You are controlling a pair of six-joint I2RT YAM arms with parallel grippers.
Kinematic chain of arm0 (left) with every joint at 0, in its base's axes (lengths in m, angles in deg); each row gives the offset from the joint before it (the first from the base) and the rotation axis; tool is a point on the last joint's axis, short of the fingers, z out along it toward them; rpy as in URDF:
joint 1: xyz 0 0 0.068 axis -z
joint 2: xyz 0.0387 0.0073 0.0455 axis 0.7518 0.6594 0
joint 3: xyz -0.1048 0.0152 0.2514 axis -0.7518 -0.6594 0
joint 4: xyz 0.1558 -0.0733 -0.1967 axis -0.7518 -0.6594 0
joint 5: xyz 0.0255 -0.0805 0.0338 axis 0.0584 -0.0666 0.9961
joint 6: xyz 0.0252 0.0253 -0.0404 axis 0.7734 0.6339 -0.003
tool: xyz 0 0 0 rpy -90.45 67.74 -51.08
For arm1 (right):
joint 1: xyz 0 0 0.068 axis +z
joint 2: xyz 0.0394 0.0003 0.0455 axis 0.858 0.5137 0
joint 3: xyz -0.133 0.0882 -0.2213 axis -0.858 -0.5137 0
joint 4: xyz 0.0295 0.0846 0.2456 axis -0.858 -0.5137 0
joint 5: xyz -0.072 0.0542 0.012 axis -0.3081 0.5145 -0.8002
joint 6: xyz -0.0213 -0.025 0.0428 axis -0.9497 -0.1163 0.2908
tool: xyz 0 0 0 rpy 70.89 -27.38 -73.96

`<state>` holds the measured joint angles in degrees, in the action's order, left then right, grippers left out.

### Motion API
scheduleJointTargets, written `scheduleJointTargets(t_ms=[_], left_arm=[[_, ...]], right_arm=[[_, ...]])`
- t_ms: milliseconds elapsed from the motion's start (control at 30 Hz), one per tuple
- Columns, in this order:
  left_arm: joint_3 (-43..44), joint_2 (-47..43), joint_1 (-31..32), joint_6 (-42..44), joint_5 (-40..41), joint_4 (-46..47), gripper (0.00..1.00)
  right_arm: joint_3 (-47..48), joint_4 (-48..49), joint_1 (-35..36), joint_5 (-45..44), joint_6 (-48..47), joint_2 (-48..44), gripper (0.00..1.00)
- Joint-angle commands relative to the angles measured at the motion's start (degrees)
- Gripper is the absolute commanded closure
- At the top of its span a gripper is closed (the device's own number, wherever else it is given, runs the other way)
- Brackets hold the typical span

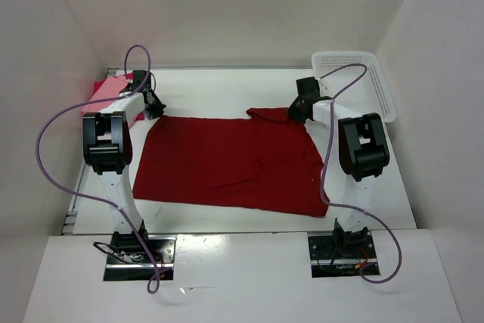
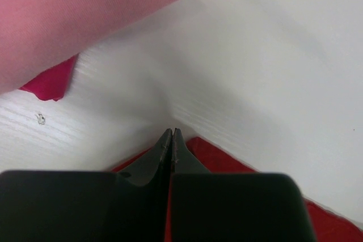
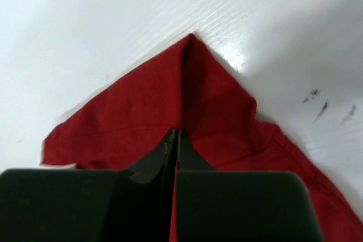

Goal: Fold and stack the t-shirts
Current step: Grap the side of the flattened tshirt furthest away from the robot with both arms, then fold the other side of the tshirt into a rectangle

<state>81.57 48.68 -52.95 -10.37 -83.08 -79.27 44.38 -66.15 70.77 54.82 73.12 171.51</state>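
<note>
The dark red t-shirt (image 1: 231, 160) lies spread flat on the table. My left gripper (image 1: 156, 110) is at its far left corner, shut on the cloth; in the left wrist view (image 2: 172, 132) red cloth (image 2: 227, 160) shows between and beside the jaws. My right gripper (image 1: 294, 114) is at the far right corner, shut on a raised fold of the same shirt (image 3: 142, 111), as the right wrist view (image 3: 174, 131) shows. The light pink t-shirt (image 1: 112, 87) lies at the far left, over the magenta-pink one (image 2: 54, 83).
A white perforated basket (image 1: 355, 81) stands at the far right corner. White walls close in the table at the back and both sides. The arms' purple cables loop over the left and right sides.
</note>
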Motion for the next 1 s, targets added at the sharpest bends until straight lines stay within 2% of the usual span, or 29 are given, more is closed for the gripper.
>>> scheduleJointTargets(t_ms=[0, 367, 600, 733, 867, 967], left_arm=[[-0.98, -4.55, 0.25, -0.34, -1.39, 0.7, 1.0], [-9.5, -16.33, -1.15, -0.35, -2.97, 0.7, 1.0], [-20.3, -25.81, -4.57, -1.57, -5.25, 0.7, 1.0], [-23.32, -27.58, -6.78, -2.1, -7.46, 0.7, 1.0], [-23.32, -31.17, -6.78, -2.1, -8.86, 0.7, 1.0], [-22.79, -36.34, -7.3, -2.1, -9.56, -0.79, 1.0]], right_arm=[[-0.71, -0.78, 0.53, -0.42, -0.7, -10.22, 1.0], [-18.73, -4.2, 0.53, 6.09, 2.91, -38.08, 1.0], [-33.84, -12.62, 0.53, 11.35, 8.17, -59.87, 1.0], [-41.4, -17.12, 0.53, 15.13, 10.64, -72.08, 1.0], [-41.51, -20.02, 0.53, 19.17, 12.84, -79.31, 1.0], [-36.86, -23.27, 0.53, 23.12, 14.33, -81.42, 1.0]])
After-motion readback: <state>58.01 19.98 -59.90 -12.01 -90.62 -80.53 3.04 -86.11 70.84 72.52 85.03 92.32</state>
